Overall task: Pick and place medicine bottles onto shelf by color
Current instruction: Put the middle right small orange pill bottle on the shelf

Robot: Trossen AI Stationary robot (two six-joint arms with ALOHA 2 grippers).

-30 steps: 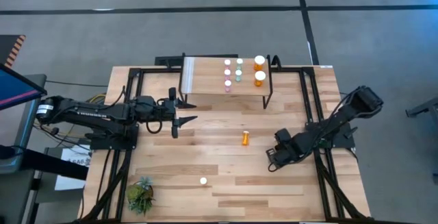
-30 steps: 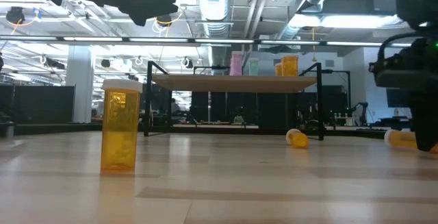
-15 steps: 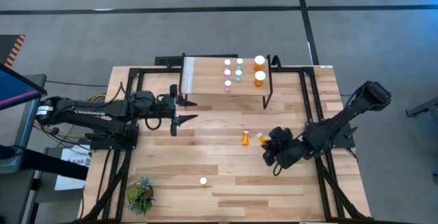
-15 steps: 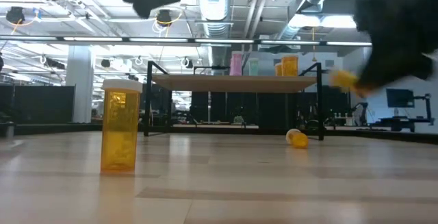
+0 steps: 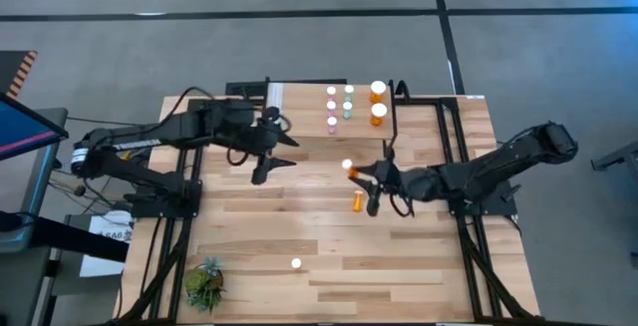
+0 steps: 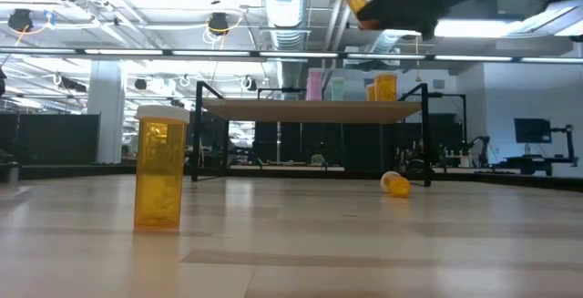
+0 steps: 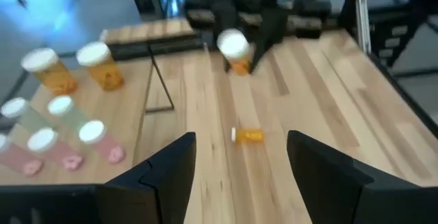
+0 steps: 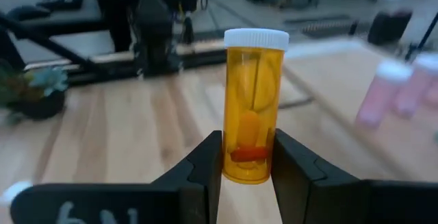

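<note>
The shelf (image 5: pixel 329 110) already has seven bottles up: two big orange ones (image 5: pixel 378 103), then two teal and three pink. Our right gripper (image 5: pixel 361 172) is clamped on an orange bottle (image 8: pixel 254 105) just off the shelf's front edge; our left gripper (image 5: pixel 277 153) hangs spread and empty. Left on the counter (image 5: pixel 299 236): one orange bottle on its side (image 5: pixel 356 201) and one upright (image 6: pixel 159 167).

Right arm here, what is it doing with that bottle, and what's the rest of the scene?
The right gripper holds an orange bottle clear of the table, near the shelf, where seven bottles already stand. The left gripper hangs open and empty by the shelf. Another orange bottle lies on the table.
</note>
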